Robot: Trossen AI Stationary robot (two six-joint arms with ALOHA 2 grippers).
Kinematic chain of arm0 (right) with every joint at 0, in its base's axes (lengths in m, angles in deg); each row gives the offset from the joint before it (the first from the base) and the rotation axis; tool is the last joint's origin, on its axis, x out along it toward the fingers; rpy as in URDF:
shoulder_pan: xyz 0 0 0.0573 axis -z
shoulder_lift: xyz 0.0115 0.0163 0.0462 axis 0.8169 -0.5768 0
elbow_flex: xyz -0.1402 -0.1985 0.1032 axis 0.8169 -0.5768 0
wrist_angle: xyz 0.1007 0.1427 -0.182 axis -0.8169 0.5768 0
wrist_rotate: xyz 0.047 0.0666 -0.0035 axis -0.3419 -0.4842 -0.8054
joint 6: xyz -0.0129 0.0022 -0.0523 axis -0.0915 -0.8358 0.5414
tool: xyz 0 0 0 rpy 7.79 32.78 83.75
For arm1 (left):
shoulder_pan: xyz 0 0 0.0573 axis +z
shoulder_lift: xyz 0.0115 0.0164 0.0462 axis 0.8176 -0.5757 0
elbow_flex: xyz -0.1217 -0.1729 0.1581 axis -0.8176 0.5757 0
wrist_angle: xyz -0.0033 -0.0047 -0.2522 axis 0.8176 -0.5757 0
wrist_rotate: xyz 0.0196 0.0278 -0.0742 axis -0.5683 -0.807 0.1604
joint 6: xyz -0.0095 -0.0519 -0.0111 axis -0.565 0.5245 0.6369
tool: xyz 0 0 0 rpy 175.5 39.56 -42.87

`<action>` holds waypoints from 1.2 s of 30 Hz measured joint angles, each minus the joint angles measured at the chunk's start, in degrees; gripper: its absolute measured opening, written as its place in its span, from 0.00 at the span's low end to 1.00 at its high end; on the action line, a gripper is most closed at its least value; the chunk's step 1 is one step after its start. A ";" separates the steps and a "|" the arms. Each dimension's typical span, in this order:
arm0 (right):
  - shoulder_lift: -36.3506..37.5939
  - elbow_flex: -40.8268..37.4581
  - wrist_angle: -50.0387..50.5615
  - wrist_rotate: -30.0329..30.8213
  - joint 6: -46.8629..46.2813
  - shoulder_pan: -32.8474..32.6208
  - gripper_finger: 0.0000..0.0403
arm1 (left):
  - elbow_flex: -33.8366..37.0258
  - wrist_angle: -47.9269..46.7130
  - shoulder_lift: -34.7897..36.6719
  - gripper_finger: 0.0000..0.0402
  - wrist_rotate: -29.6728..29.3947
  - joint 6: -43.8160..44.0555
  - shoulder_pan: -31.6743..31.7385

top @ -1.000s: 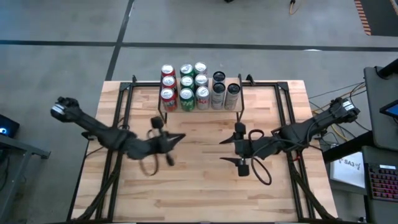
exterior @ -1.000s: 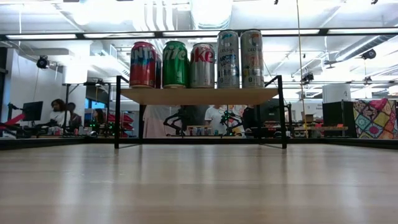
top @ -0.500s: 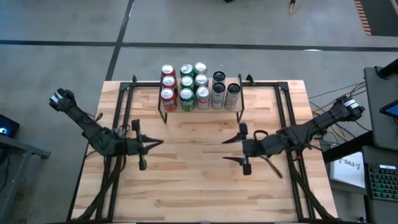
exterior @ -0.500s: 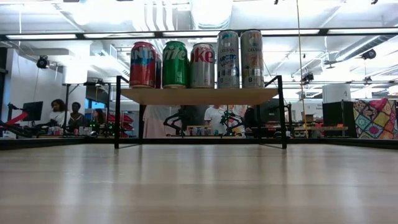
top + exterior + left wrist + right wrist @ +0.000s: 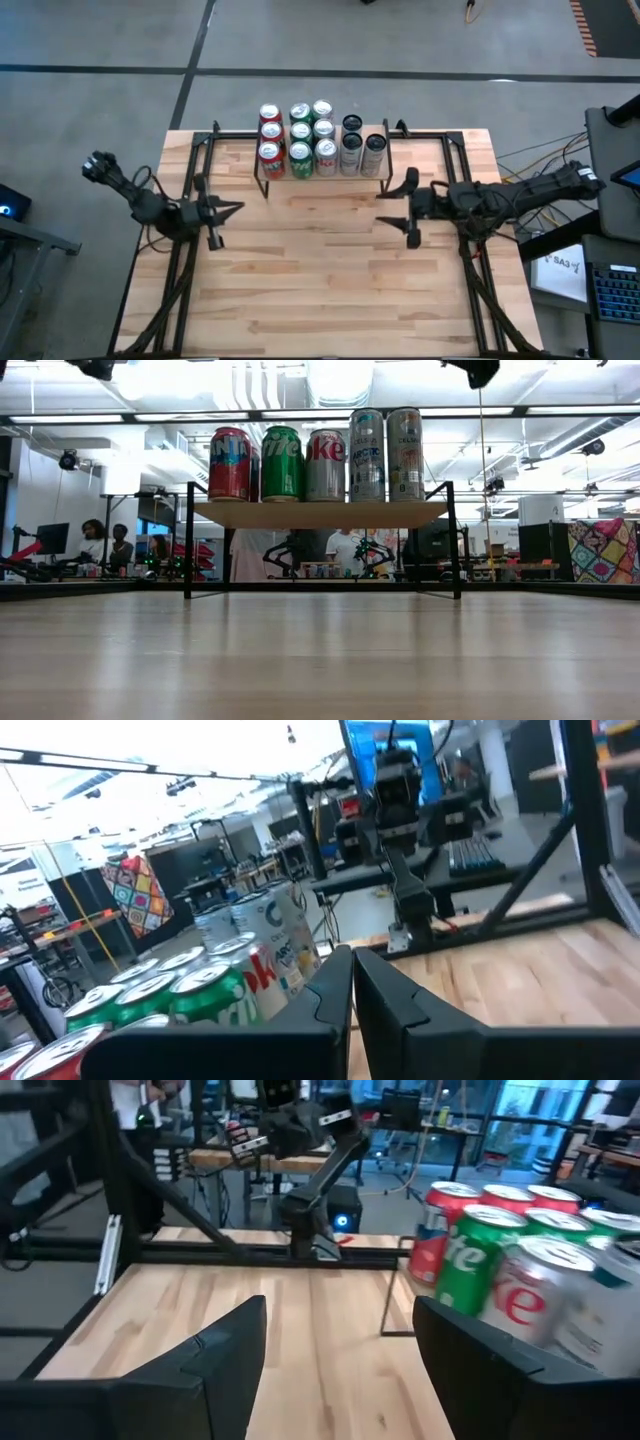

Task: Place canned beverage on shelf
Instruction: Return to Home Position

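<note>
Wooden shelf (image 5: pixel 320 514) crowded with cans (image 5: pixel 326 465). Right pincer (image 5: pixel 340 1315) apart nearby, left pincer (image 5: pixel 350 965) together. A stray swing could topple the cans.

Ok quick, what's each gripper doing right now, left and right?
Left dark two-finger gripper: shut, holding nothing.
Right dark two-finger gripper: open, holding nothing.

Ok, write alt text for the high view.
Rows of red, green and silver drink cans stand on a small light-wood shelf at the far edge of a wooden table. The left gripper and right gripper hang near its sides, both empty.
</note>
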 joint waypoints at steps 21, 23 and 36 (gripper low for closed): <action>18.84 -12.89 -0.06 0.40 -3.52 1.61 0.60 | 8.81 -6.05 25.89 0.00 -0.47 -0.55 0.26; 20.51 -13.91 -0.02 0.41 -3.69 1.63 0.61 | 8.88 -6.90 25.87 0.00 -0.68 0.04 0.27; 33.03 -23.89 -3.29 1.92 -3.73 1.74 0.60 | 11.86 -8.09 25.87 0.00 -0.58 4.21 0.31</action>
